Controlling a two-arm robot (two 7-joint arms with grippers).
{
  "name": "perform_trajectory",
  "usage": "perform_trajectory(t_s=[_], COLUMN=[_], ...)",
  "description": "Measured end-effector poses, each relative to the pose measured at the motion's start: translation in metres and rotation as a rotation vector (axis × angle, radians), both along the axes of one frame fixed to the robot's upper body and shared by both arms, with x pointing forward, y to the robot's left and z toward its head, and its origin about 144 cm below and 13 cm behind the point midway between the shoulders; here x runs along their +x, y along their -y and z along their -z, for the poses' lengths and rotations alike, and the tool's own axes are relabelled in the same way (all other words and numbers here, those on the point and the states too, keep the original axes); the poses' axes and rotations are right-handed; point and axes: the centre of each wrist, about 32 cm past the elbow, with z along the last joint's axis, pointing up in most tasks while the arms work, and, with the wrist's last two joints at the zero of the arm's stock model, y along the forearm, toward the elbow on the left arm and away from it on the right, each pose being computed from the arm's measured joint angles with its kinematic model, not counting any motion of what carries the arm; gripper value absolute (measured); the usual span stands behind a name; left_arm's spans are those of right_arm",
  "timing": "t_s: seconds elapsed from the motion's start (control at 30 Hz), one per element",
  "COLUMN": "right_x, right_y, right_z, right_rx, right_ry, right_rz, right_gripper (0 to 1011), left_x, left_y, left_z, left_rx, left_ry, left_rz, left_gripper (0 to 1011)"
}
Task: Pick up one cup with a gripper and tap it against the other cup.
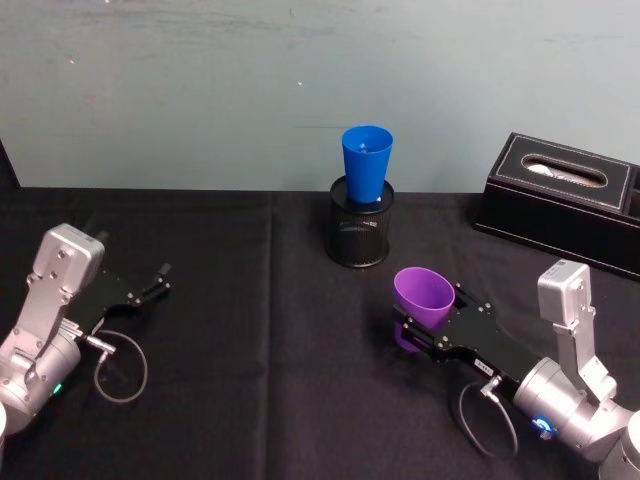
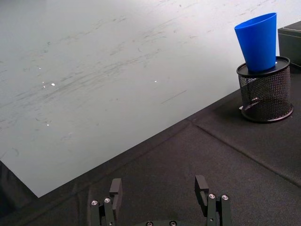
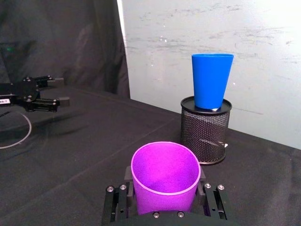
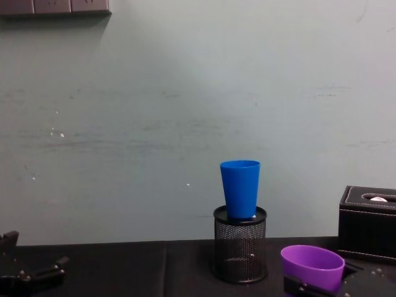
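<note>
Right wrist view: right gripper (image 3: 165, 190) clamps smooth, wide-mouthed purple cup (image 3: 164, 174), upright, near blue cup (image 3: 211, 80) standing on mesh pen holder (image 3: 205, 129). Head view adds tissue box (image 1: 560, 195); left gripper (image 1: 160, 278) parked left, jaws apart.

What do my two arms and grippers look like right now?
The left arm and right arm are silver-grey with rounded joints and boxy wrist blocks. The left gripper and right gripper are flat black claws with small silver screws. A thin light-grey cable loops beside each wrist.
</note>
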Motion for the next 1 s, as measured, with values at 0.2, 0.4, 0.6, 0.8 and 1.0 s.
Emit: perform_trajectory(t_s=[0.2, 0.4, 0.6, 0.8, 1.0], right_x=[0.003, 0.004, 0.004, 0.004, 0.004], right_y=[-0.001, -0.002, -0.002, -0.002, -0.001], right_z=[0.006, 0.010, 0.013, 0.015, 0.017], right_rx=[0.005, 0.003, 0.000, -0.004, -0.004], right_ry=[-0.007, -0.010, -0.017, -0.022, -0.026], right_rz=[0.004, 0.005, 0.008, 0.009, 0.008], right_gripper=[731, 731, 731, 731, 731], left_x=[0.000, 0.000, 0.000, 0.000, 0.000], left_y=[0.000, 0.000, 0.000, 0.000, 0.000], left_z=[0.000, 0.000, 0.000, 0.000, 0.000], left_rx=[0.000, 0.000, 0.000, 0.000, 0.000], left_ry=[0.000, 0.000, 0.000, 0.000, 0.000], left_rz=[0.000, 0.000, 0.000, 0.000, 0.000], left_gripper=[1011, 1011, 1011, 1011, 1011])
